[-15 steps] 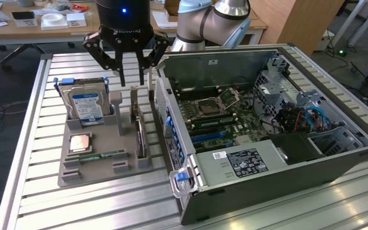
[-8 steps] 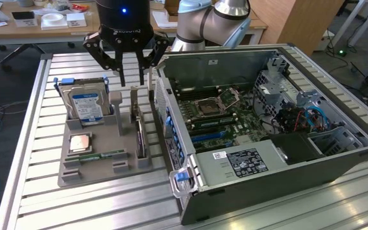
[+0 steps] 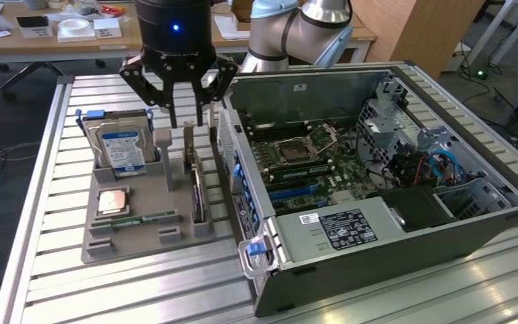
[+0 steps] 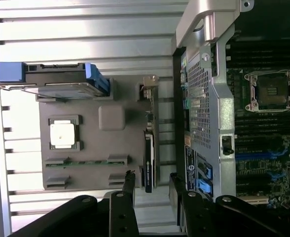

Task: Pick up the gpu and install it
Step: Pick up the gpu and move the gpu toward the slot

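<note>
Where the jaws hang open and empty, upper left of the exterior view, you have: gpu [image 3: 197, 199] on edge in tray [image 3: 137, 248], near case [image 3: 331, 270]; hard drive [image 3: 122, 148] label illegible.

Bright, even indoor light.
Washed-out glare on bench [image 4: 86, 34] slats in wrist view, softer sheen near exterior view's right; only faint shadows on tray [image 3: 142, 236]; pincer [image 4: 152, 175] dark against pale slats.

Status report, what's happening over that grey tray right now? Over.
End effector open, empty, above tray. GPU upright in its tray slot, untouched. Computer case close beside it.
</note>
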`<state>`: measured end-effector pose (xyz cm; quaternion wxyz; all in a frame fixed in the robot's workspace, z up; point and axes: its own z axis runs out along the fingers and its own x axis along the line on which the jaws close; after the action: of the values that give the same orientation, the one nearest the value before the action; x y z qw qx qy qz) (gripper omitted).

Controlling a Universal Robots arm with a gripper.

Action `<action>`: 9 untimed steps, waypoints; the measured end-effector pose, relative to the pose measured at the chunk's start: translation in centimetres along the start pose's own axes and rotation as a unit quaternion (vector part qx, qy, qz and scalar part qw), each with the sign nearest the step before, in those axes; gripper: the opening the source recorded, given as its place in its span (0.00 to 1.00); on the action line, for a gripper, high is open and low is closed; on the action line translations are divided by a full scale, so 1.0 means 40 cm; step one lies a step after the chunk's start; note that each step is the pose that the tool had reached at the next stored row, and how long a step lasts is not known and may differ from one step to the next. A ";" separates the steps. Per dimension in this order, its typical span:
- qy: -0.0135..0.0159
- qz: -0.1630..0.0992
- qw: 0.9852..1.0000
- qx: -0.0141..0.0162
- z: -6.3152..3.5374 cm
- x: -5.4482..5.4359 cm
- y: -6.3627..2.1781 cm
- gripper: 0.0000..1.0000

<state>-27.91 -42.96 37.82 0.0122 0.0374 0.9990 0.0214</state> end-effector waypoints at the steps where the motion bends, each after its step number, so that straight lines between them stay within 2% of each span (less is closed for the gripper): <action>1: 0.000 0.000 1.000 0.000 0.005 0.000 0.000 0.42; 5: 0.000 0.000 1.000 0.000 0.021 0.001 -0.001 0.42; 9: 0.000 0.000 1.000 -0.002 0.023 0.001 -0.001 0.42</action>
<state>-27.93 -42.96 36.91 0.0119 0.0375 0.9989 0.0235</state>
